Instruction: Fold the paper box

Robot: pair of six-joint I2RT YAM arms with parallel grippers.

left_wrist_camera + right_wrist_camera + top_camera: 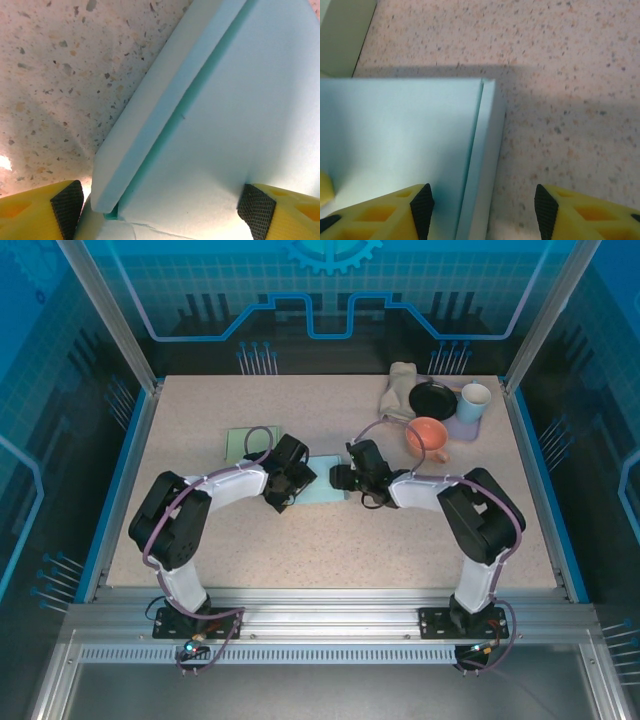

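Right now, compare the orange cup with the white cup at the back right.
The orange cup has a wider mouth than the white cup. The orange cup sits further forward; the white cup sits farther back and to the right. Both sit beside the black disc.

Paper box (240, 115) is looking like smooth, matt pale-blue card. Table top (55, 75) is showing a speckled, stone-like finish, mostly matt. Left gripper (160, 212) and right gripper (480, 205): fingers (25, 217) are reading as smooth yellow plastic, pads (67, 205) as black, rough, diamond-textured. Front rail (330, 605) is looking like brushed aluminium. Orange cup (428, 436) is looking glossy, cloth (400, 388) soft and matt.
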